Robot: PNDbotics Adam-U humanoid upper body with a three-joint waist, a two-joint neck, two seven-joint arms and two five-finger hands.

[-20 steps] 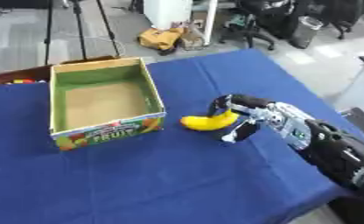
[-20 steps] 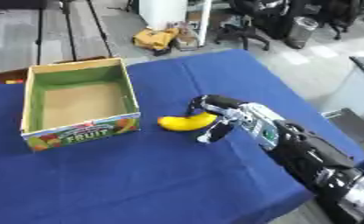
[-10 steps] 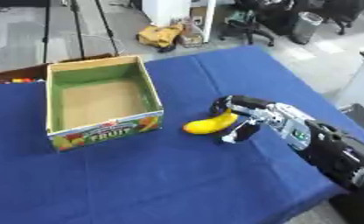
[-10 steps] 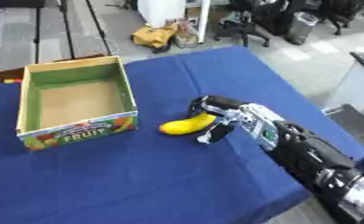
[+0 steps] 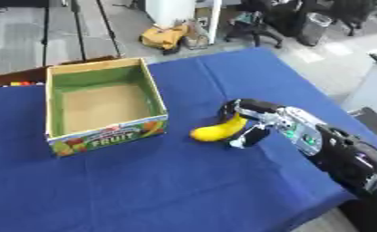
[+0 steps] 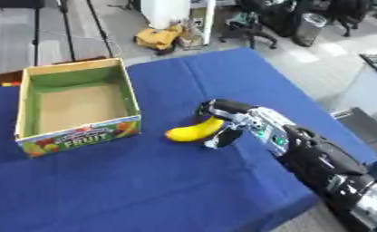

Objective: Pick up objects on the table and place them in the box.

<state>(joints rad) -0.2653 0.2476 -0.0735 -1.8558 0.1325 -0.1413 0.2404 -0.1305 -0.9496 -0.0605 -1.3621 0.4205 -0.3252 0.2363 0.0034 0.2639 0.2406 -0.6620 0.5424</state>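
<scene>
Banana (image 5: 216, 130) on blue table (image 5: 144, 181), its right end clasped between the right hand's (image 5: 251, 118) curled fingers and thumb, fruit box (image 5: 104, 136) nearby to its left.

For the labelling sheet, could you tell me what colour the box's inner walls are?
Green inside the box, clearest in the left eye view.

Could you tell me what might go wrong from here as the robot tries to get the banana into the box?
The right robot hand curls round only one end of the banana, so it might slip or swing when lifted. The box has tall walls, so a low carry could knock its near side.
</scene>
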